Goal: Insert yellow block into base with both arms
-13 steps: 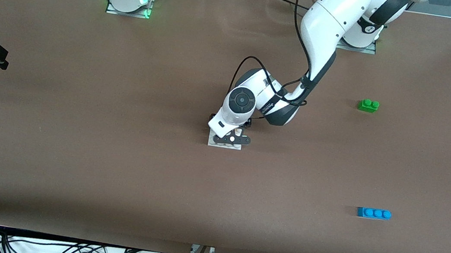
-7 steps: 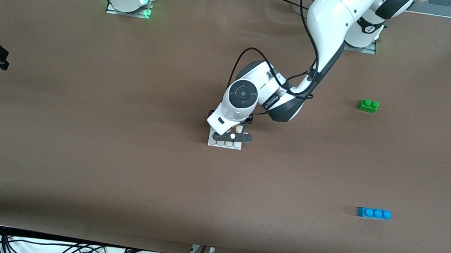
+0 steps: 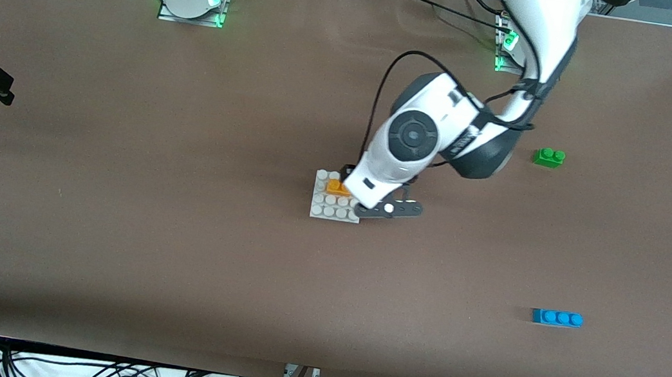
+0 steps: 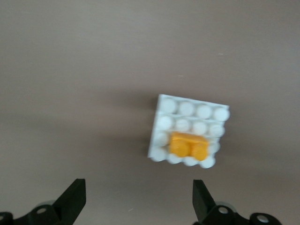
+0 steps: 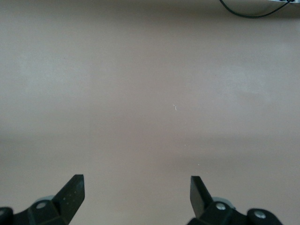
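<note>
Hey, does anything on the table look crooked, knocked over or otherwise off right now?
Nothing stands out. The yellow block sits flat on the base, the left hand is open above it, and the right hand waits open over bare table.

The left arm [image 3: 526,51] reaches from its base toward mid-bench, wrist bent down, its tool [image 4: 138,206] up in the air with fingers [image 4: 72,199] spread wide (nothing between them). The right arm waits at the bench's edge, its tool [image 5: 133,201] likewise spread and empty.
</note>
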Controlling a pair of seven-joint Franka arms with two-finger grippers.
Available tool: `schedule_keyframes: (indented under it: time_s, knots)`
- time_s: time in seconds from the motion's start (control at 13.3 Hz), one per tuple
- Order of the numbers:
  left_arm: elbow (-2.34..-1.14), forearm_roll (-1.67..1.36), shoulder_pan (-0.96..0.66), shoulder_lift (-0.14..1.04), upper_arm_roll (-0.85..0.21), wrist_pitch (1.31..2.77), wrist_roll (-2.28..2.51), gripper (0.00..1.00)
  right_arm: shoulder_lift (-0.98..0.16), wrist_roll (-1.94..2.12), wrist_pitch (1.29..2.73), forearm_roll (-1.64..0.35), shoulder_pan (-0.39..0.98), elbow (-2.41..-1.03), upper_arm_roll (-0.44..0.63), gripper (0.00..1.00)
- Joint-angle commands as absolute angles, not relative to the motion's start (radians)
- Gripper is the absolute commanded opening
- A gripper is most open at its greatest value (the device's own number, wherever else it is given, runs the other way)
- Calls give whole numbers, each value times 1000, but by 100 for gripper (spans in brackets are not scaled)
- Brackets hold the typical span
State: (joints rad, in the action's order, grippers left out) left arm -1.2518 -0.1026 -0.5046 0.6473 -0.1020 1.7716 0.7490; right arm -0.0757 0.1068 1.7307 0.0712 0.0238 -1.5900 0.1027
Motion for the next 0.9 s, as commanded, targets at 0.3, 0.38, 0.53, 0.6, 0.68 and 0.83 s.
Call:
schedule_keyframes:
  time_s: [0.3, 0.38, 0.53, 0.6, 0.68, 0.83]
  knots:
    - [-1438, -95, -307, 257, -104, 1499, 478, 100, -83, 126, 1721, 54, 12, -1577, 95, 100]
    - [-1487, -86, -266, 191, -104, 1485, 412, 100, -83, 126, 1721, 54, 12, -1577, 95, 100]
    - [-1584, -68, -186, 71, -104, 1485, 301, 100, -83, 126, 1721, 54, 14, -1577, 95, 100]
    - [-1616, -63, -148, 34, -104, 1485, 269, 100, -83, 126, 1721, 54, 14, -1577, 95, 100]
    - [-1638, -63, -112, 9, -104, 1486, 252, 100, -83, 126, 1721, 54, 14, -1577, 95, 100]
    - [-1683, -54, -68, -32, -106, 1499, 247, 100, -84, 126, 1721, 54, 14, -1577, 95, 100]
